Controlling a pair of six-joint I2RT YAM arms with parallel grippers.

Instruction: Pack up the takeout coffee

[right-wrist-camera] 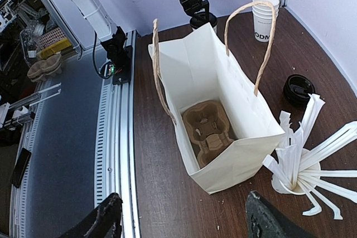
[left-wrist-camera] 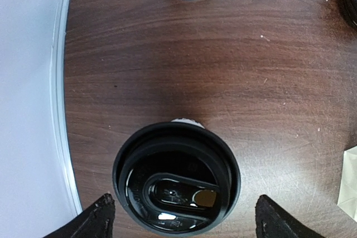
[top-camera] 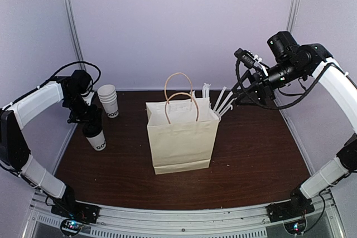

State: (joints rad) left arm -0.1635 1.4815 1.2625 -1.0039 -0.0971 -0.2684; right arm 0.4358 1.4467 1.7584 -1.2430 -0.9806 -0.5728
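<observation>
Hanging straight over the coffee (top-camera: 96,136) at the left of the table (top-camera: 251,154), the left gripper (top-camera: 88,116) had its fingers (left-wrist-camera: 93,219) spread, one on each side of the black dome lid (left-wrist-camera: 175,179). Bare wood showed between the lid and one finger, while on the other side the gap was too thin to judge, and no squeeze was evident. That was the relation the next move turned on: the cup appeared to stand upright, its long axis running up toward the wrist, so the likely step was a short drop and a closing across the round body. The left arm was plainly the nearer one. The coffee looked small, white paper with black lettering near its base, the lid seated level with a sip slot and a small glint on top. To its right, mid-table, the bag (top-camera: 181,137) stood open-mouthed, handles up, a pulp carrier (right-wrist-camera: 209,129) lying in its bottom. Farther back on the left, a stack of lidless cups (top-camera: 109,101) stood near the coffee but apart from it. At the far right, beyond the bag and well apart from the coffee, the right gripper (right-wrist-camera: 181,218) hung with its jaws wide and nothing between them, near a cup of straws (right-wrist-camera: 298,174).
</observation>
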